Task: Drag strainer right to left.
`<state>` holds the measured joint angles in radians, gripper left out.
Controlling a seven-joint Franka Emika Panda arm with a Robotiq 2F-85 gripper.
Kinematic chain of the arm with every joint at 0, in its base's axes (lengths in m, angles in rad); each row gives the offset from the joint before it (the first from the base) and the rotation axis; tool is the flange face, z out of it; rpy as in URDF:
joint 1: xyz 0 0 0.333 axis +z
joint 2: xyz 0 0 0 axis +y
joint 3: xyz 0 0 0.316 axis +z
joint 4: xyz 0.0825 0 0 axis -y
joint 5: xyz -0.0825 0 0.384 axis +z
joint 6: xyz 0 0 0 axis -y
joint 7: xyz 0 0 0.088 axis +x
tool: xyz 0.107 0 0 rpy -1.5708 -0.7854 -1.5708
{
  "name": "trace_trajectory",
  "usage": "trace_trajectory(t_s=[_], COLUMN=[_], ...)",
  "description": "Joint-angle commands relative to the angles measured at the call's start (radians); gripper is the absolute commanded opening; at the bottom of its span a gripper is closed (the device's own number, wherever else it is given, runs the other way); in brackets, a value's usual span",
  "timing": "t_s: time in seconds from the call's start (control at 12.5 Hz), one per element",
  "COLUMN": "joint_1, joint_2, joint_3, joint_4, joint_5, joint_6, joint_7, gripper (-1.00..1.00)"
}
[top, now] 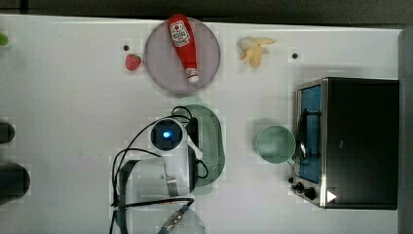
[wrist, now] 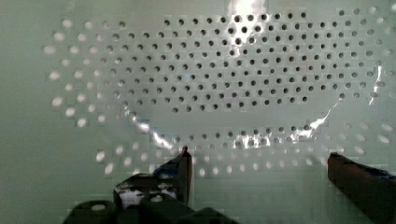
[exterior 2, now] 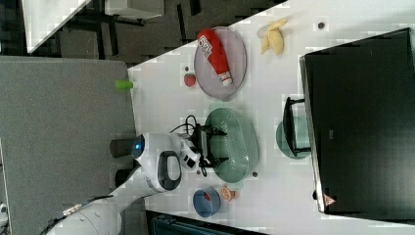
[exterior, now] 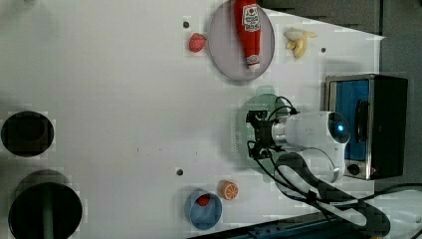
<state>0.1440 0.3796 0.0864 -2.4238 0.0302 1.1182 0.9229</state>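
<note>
White counter (top: 73, 122) carries everything I have on screen, with dark floor beyond its far edge in the right view. From the top view I see the strainer (top: 213, 141) near the middle of the counter, half hidden under my arm, between the purple plate (top: 160, 63) and the counter's near edge. My wrist view gives me what the others cannot: the perforated floor of the strainer (wrist: 243, 79) up close, with the pincer (wrist: 257, 163) spread wide, 2 fingers well apart and nothing between them. In the left view the pincer (exterior: 256, 133) sits down inside the strainer (exterior: 244, 112).

On the plate lies a red ketchup bottle (top: 183, 46), cap toward the strainer. A green cup (top: 275, 144) stands at the top view's right of the strainer, just beside the toaster oven (top: 355, 141). The left view adds a blue bowl (exterior: 204, 211) holding 1 small red item, with an orange slice (exterior: 229, 189) just beside it. A strawberry (top: 133, 62) sits at the top view's left of the plate, and a peeled banana (top: 254, 48) lies at the top view's right of it.
</note>
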Motion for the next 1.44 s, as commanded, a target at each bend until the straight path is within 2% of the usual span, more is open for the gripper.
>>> trace_trajectory(t_s=[0.08, 0.64, 1.04, 1.44], joint_1=[0.066, 0.194, 0.274, 0.333], joint_2=[0.018, 0.091, 0.120, 0.147], joint_3=[0.050, 0.062, 0.062, 0.062], joint_4=[0.048, 0.178, 0.248, 0.288], joint_5=[0.031, 0.137, 0.144, 0.177], joint_6=[-0.002, -0.038, -0.061, -0.063], joint_7=[0.109, 0.135, 0.253, 0.265], gripper=[1.00, 1.00, 1.00, 1.00])
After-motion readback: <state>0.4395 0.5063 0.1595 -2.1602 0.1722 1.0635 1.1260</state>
